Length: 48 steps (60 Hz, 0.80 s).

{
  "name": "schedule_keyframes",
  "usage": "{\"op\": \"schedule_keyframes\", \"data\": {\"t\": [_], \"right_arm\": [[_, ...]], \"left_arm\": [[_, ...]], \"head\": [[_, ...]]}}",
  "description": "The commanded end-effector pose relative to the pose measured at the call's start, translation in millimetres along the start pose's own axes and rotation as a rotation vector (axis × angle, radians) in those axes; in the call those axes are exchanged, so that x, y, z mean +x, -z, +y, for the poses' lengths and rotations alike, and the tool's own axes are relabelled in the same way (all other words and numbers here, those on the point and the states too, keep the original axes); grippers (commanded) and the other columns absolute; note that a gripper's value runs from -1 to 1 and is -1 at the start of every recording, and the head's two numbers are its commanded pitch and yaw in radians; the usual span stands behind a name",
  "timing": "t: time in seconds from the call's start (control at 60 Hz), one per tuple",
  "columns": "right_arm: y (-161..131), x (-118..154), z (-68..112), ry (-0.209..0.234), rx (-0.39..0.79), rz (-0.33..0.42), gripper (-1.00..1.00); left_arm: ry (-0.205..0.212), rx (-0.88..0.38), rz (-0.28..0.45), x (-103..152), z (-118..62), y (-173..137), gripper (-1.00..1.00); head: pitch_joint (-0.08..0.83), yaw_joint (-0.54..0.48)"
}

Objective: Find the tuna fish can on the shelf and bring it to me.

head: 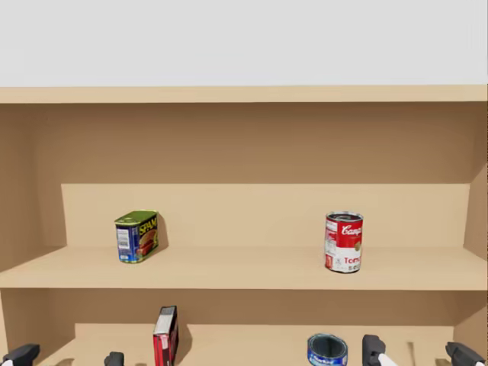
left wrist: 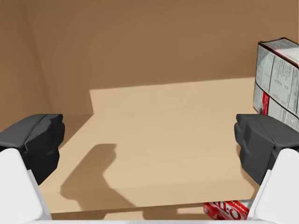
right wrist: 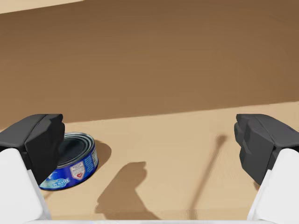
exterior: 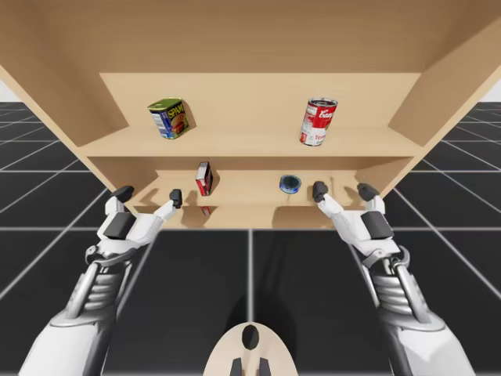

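a wooden shelf unit (exterior: 250, 47) stands open in front of us, and its two boards serve as compartments. our two white arms come up to the front edge of the lower board (exterior: 250, 200).

our left claw (exterior: 149, 194) hovers over the left part of that board. it is released, with its dark fingers spread wide. our right claw (exterior: 343, 190) hovers over the right part, also released, with its fingers just as wide.

the upper board (exterior: 235, 142) holds two things, well apart. a round red-and-white can (exterior: 318, 121) stands upright on its right side. a rectangular green-and-blue can (exterior: 168, 117) stands upright on its left side.

the lower board holds two more things, both between our claws. a slim red box (exterior: 204, 178) stands on end near the inner finger of our left claw. in the left wrist view it is ahead of that finger.

the tuna fish can (exterior: 290, 184) is low, round and blue. it sits flat on the lower board, to the right of the red box and near our right claw. in the right wrist view it lies ahead of the claw's inner finger, partly hidden behind it and well apart from the other finger.
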Motion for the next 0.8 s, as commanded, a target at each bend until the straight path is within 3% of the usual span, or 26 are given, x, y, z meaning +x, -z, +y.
{"op": "schedule_keyframes", "data": {"t": [0.017, 0.083, 0.333, 0.633, 0.8], "right_arm": [[-2.2, -5.7, 7.8, -0.006, -0.049, -0.031, -1.00], [-1.8, -4.8, 8.7, 0.024, -0.019, -0.022, -1.00], [-0.7, -5.7, 9.5, 0.017, 0.006, 0.010, -1.00], [0.2, -8.0, 10.7, 0.002, 0.001, 0.012, -1.00], [0.1, -8.1, 14.6, 0.017, 0.020, 0.039, -1.00]], "left_arm": [[0.007, 0.000, 0.001, -0.6, 1.2, 0.0, -1.00], [0.011, 0.001, 0.002, -0.8, 1.9, -0.1, -1.00], [0.016, 0.003, 0.006, -1.6, 2.8, 0.1, -1.00], [0.022, -0.008, 0.009, -2.1, 2.0, 0.7, -1.00], [0.022, -0.010, 0.007, -1.5, 1.9, 0.6, -1.00]], "head": [[0.002, 0.02], [0.013, 0.02], [0.185, 0.01], [0.415, -0.15], [0.455, -0.19]]}}
